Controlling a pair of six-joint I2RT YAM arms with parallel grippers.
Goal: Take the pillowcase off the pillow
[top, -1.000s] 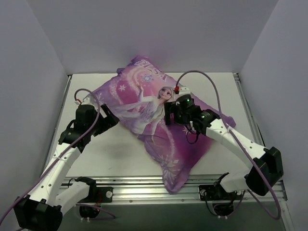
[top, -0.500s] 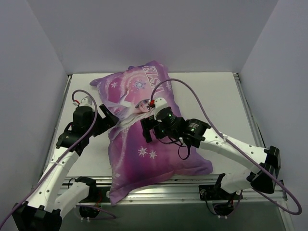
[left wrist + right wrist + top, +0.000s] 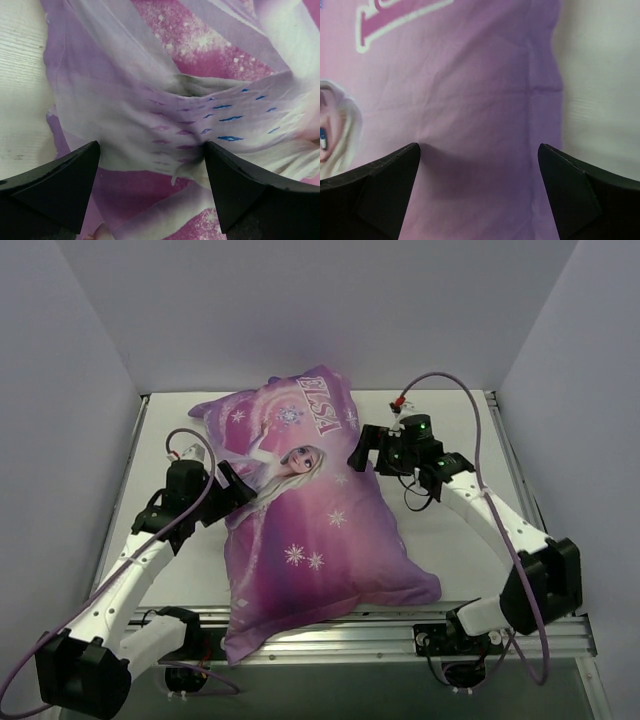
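Reading "ELSA" on pillowcase (image 3: 320, 530) (pink letters, far end).

Top external view: a fixed camera above and behind the arm bases looks down and forward over the whole table (image 3: 450, 430). Left wrist view: at close range, past the left gripper (image 3: 151, 150) onto bunched pillowcase (image 3: 165, 115). Right wrist view: equally close, past the right gripper (image 3: 479, 147) onto the printed face and adjoining table. All three views share the pillowcase.
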